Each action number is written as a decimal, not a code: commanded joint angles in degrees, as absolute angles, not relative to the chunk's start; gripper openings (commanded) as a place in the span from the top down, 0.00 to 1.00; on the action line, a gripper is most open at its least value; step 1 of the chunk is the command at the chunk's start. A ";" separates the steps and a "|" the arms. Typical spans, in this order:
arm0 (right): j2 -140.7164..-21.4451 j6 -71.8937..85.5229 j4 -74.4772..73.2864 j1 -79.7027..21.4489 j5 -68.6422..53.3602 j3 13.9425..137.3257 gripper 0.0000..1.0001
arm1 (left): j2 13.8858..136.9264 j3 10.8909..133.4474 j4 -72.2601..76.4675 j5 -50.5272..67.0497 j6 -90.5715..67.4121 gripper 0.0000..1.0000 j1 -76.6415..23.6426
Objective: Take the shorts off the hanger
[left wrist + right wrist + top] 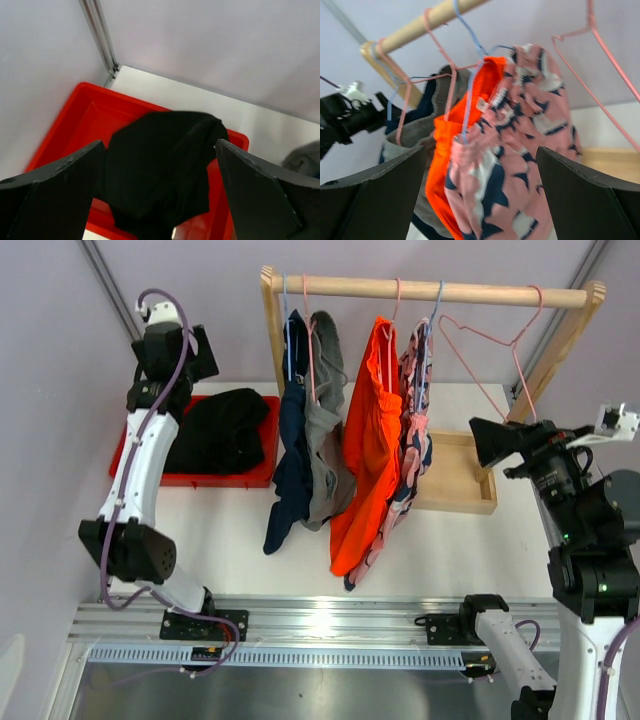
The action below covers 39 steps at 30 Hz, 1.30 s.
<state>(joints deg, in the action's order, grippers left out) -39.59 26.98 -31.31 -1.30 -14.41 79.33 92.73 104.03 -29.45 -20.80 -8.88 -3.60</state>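
Navy shorts (289, 455), grey shorts (325, 440), orange shorts (366, 455) and pink navy-patterned shorts (415, 410) hang on hangers from a wooden rail (430, 290). Black shorts (218, 430) lie in the red tray (268, 445). An empty pink hanger (495, 335) hangs at the right. My left gripper (160, 190) is open above the black shorts (160, 170) in the tray (80, 120). My right gripper (480, 195) is open, apart from the pink shorts (520, 165), with the orange shorts (445, 150) behind them.
A wooden rack base (455, 480) sits behind the hanging shorts. Grey walls close in at left and back. A metal rail (320, 625) runs along the near table edge.
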 commanded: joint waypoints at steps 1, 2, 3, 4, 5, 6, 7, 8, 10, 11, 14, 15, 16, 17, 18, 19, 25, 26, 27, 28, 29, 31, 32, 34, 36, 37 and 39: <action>-46.55 30.84 -22.68 -1.50 -24.08 83.30 0.01 | 81.16 96.45 -27.60 -16.44 -13.36 0.01 -4.04; -48.06 31.11 -21.63 -1.67 -24.26 84.28 0.02 | 79.12 94.50 -27.25 -15.91 -13.45 0.01 -4.39; -49.73 31.29 -21.19 -1.84 -24.43 85.33 0.03 | 77.10 89.17 -26.99 -14.34 -13.62 0.01 -4.66; -52.97 31.46 -20.83 -2.02 -24.52 87.43 0.05 | 75.08 87.12 -26.37 -13.46 -13.45 0.01 -5.27; -54.56 31.55 -19.52 -2.46 -24.70 88.32 0.05 | 71.06 85.01 -26.19 -12.93 -13.45 0.01 -5.62; -56.15 31.55 -18.99 -3.85 -24.35 89.20 0.07 | 69.01 79.68 -25.93 -11.79 -13.45 0.01 -5.89; -59.21 31.29 -18.72 -4.91 -23.91 91.38 0.07 | 67.08 77.89 -25.23 -11.34 -12.66 0.01 -6.41; -60.80 29.81 -18.89 -6.05 -23.04 92.54 0.07 | 63.41 76.31 -25.14 -11.34 -12.40 0.01 -6.68; -65.18 28.05 -20.12 -10.27 -19.00 95.08 0.08 | 60.13 69.82 -24.87 -11.16 -11.17 0.01 -6.85; -66.52 26.30 -21.26 -11.68 -17.77 97.45 0.08 | 58.64 67.26 -24.87 -11.42 -10.99 0.01 -6.86; -70.38 25.05 -21.62 -15.99 -13.02 99.23 0.10 | 53.71 61.36 -24.96 -10.99 -10.55 0.01 -6.86; -71.01 25.14 -21.27 -16.78 -12.14 99.05 0.11 | 51.87 60.48 -25.05 -10.73 -10.72 0.01 -6.86; -71.45 25.14 -20.66 -17.83 -11.43 98.88 0.12 | 50.99 57.77 -24.87 -10.64 -10.90 0.01 -6.86; -72.24 25.31 -20.39 -18.19 -9.86 98.44 0.17 | 50.19 56.96 -24.79 -10.37 -10.99 0.01 -6.86; -72.59 25.49 -20.22 -18.54 -9.23 98.09 0.20 | 48.97 56.26 -24.44 -10.37 -10.99 0.01 -6.86; -72.77 25.58 -19.69 -19.15 -8.71 97.74 0.23 | 48.43 54.42 -24.09 -10.37 -10.99 0.01 -6.86; -73.30 26.19 -19.16 -20.13 -5.98 95.54 0.77 | 46.76 51.68 -22.41 -9.76 -10.81 0.01 -6.86; -73.04 26.10 -18.99 -20.30 -5.63 95.19 0.91 | 46.76 51.42 -22.33 -9.41 -10.81 0.01 -6.86; -72.86 26.19 -18.98 -20.39 -5.28 95.01 0.95 | 46.67 51.50 -22.15 -9.23 -10.90 0.01 -6.86; -72.77 26.10 -19.33 -20.48 -4.93 94.84 1.00 | 46.67 51.59 -22.15 -8.79 -10.81 0.01 -6.86; -72.60 26.10 -19.51 -20.48 -4.57 94.83 1.00 | 46.67 51.77 -22.24 -8.01 -10.64 0.01 -6.86; -71.63 25.93 -18.99 -20.57 -3.87 94.66 1.00 | 46.50 53.34 -22.24 -4.58 -9.50 0.01 -8.51; -71.37 25.84 -18.98 -20.48 -3.43 94.92 1.00 | 46.32 55.26 -22.41 -4.74 -8.27 0.01 -10.96; -70.15 25.66 -19.16 -20.57 -2.55 95.88 1.00 | 46.32 60.88 -23.55 -12.80 -3.97 0.01 -22.90; -69.26 25.31 -19.16 -20.48 -0.89 97.82 1.00 | 47.54 64.32 -24.51 -16.86 -1.07 0.01 -34.03; -68.30 25.49 -19.16 -20.57 -0.27 98.52 1.00 | 48.51 70.17 -25.13 -16.61 -1.05 0.01 -36.80; -67.33 26.01 -18.99 -20.57 -0.09 100.36 1.00 | 51.22 74.16 -26.10 -13.38 -2.02 0.01 -44.51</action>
